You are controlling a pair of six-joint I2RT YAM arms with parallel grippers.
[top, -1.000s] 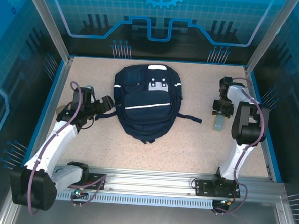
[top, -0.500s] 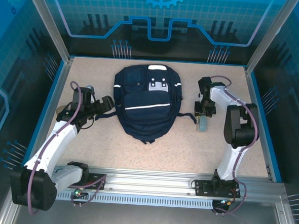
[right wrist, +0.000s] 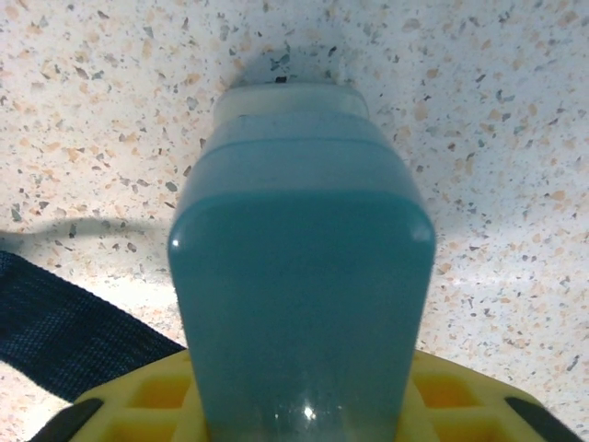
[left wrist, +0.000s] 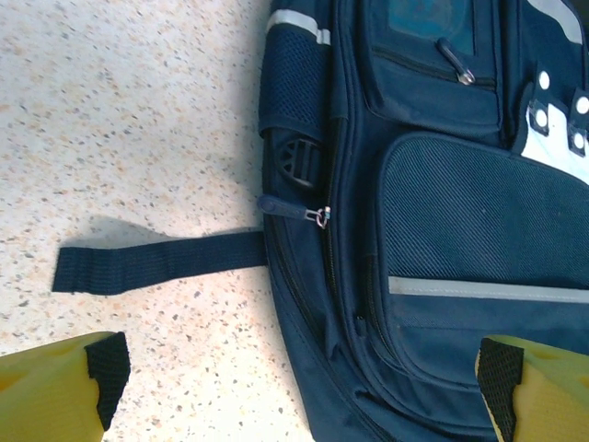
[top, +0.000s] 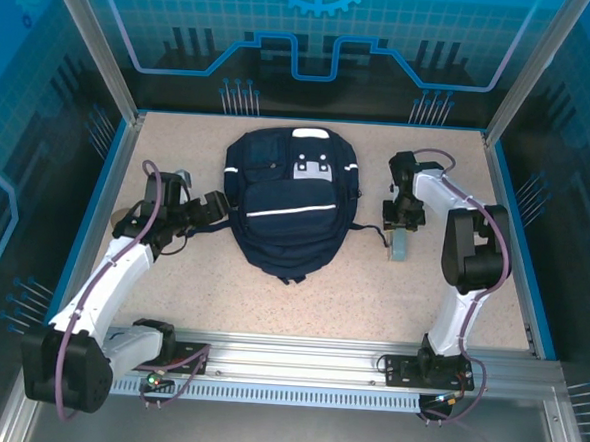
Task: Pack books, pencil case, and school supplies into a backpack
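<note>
The backpack lies flat in the middle of the table, front patch up, its main zip apparently shut. It is soft cloth that will likely sag and slide, so the small zipper pull on its left side looks the best place to take hold. The left tool hovers just beside that edge, fingers spread wide. Right of the backpack, the right tool pinches a teal pencil case, probably light, stiff, smooth plastic that could slip. The pencil case's contents and any label cannot be made out, and the backpack's inside is hidden
</note>
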